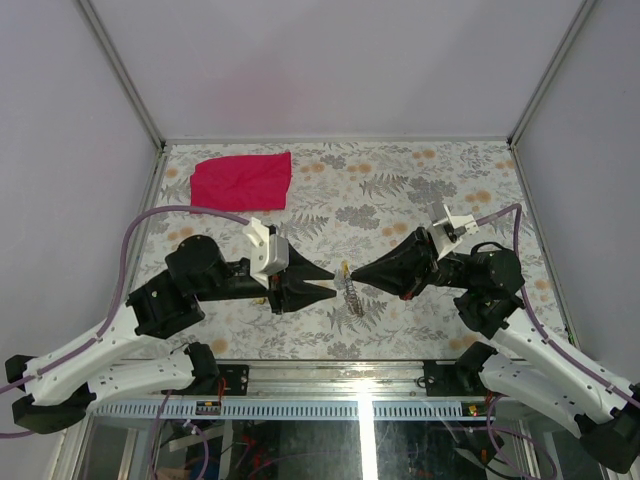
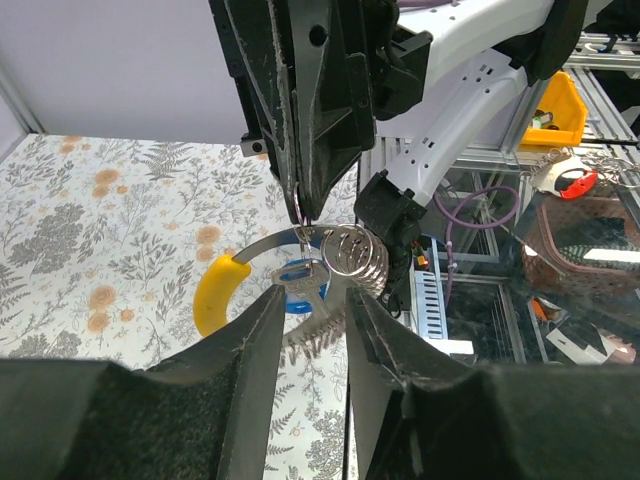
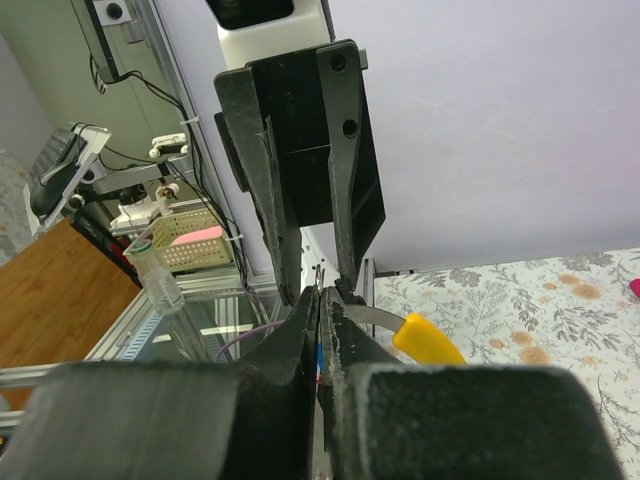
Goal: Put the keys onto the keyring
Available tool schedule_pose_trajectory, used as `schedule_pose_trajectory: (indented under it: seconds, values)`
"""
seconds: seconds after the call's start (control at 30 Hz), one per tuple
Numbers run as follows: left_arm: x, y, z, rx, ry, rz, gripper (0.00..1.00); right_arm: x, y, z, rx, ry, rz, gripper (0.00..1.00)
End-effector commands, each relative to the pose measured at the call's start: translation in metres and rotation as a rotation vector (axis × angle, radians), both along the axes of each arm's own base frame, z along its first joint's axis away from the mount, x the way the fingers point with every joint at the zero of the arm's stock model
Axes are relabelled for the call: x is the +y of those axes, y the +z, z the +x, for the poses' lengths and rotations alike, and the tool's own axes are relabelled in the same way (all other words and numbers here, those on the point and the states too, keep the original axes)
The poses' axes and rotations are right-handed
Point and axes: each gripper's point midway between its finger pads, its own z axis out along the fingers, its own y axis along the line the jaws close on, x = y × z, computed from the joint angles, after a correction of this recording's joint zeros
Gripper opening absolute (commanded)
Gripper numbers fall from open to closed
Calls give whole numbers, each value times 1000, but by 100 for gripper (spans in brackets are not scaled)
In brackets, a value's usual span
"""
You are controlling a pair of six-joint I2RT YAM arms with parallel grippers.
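Two keys [image 2: 300, 278] (yellow, blue) at keyring [image 2: 350, 250]; right pincer [image 3: 320, 305] clamps it; left pincer [image 2: 315, 300] ajar.

Top cam: high, behind arm bases [image 1: 215, 378], looks down on whole counter [image 1: 450, 190]. L/R wrist cams: close-up along own fingers [image 2: 240, 390], facing each other; all share yellow-headed key [image 2: 218, 290], mid-counter.

Just left of the keyring [image 2: 347, 250], blue key head [image 2: 300, 272] half hidden behind a grey metal piece. Below the keyring, chain [image 2: 318, 336] blurred. From above, keys [image 1: 346, 277] too small to tell apart. In right wrist view, keyring hidden behind right gripper [image 3: 320, 305].
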Motion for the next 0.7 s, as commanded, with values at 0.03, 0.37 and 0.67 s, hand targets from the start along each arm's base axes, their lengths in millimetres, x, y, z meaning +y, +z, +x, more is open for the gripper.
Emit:
schedule_pose_trajectory:
  seconds: [0.03, 0.37, 0.67]
  values:
    - [0, 35, -11, -54, -56, -106, 33, -9, 34, -11, -97, 14, 82, 0]
    - [-7, 33, -6, -46, -47, -105, 29, -8, 34, -10, -87, 12, 81, 0]
    - [-11, 34, 0, -44, -27, -112, 17, -8, 33, -9, -81, 7, 81, 0]
